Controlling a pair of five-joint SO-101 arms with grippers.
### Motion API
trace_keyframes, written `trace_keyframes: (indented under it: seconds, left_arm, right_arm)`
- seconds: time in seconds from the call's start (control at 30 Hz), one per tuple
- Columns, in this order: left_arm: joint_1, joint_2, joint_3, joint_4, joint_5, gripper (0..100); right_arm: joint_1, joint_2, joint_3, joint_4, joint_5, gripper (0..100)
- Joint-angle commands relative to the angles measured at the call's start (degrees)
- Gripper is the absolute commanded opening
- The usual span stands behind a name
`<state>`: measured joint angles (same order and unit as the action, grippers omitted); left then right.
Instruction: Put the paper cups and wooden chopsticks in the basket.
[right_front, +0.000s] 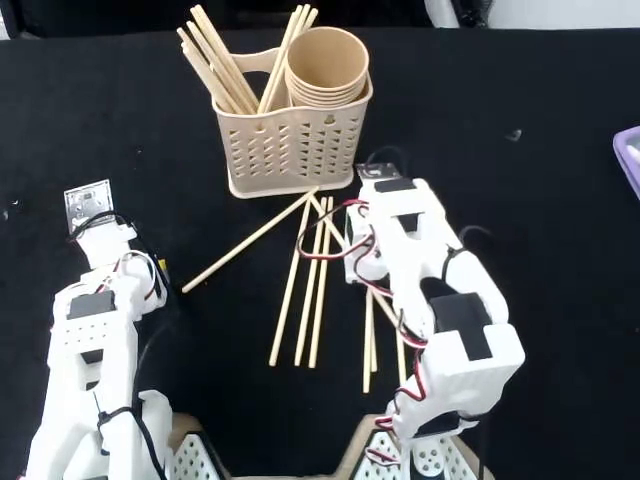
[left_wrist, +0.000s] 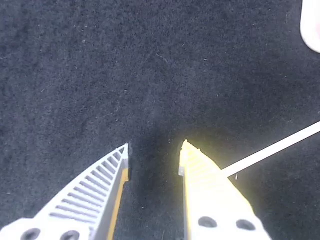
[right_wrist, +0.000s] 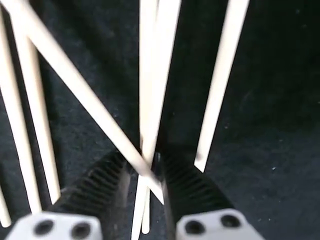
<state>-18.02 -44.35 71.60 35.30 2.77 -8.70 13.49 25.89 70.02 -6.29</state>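
Most of the job looks done. A stack of paper cups (right_front: 327, 62) stands in one compartment of the basket (right_front: 290, 150), and a bundle of wooden chopsticks (right_front: 222, 68) leans upright beside it. No cup is seen on the table (right_front: 560, 250). What is left, judging from the high view, is the scatter of loose chopsticks (right_front: 310, 290) lying in front of the basket, between the two arms.

The high view gives that whole layout, but the right arm (right_front: 430, 280) covers its own fingertips there. The right wrist view shows them. The right gripper (right_wrist: 145, 160) has its fingers drawn in tight on a pair of loose chopsticks lying side by side, with another crossing slantwise at the tips. Whether the pair is off the cloth cannot be told.

The left wrist view shows the left gripper (left_wrist: 154, 147) spread open with nothing between its fingers, over bare black cloth. The end of a single chopstick (left_wrist: 275, 147) lies just beside the yellow finger. In the high view the left arm (right_front: 95, 320) sits well apart from the pile.
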Motion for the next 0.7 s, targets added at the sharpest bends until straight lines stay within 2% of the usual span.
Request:
trace_keyframes:
  seconds: [0.0, 0.13, 0.43, 0.67]
  left_arm:
    - [-0.5, 0.1, -1.6, -1.0, 0.4, 17]
    - [-0.5, 0.1, -1.6, -1.0, 0.4, 17]
    - [-0.5, 0.1, -1.6, -1.0, 0.4, 17]
    - [-0.5, 0.1, -1.5, -1.0, 0.4, 17]
  right_arm:
    - [1.8, 0.0, -0.8, -0.9, 1.0, 1.1]
    - [3.0, -1.8, -0.5, -0.3, 2.9, 1.1]
    - [3.6, -16.8, 4.4, 4.6, 3.7, 3.7]
    - [6.0, -16.2, 5.1, 4.4, 5.6, 6.1]
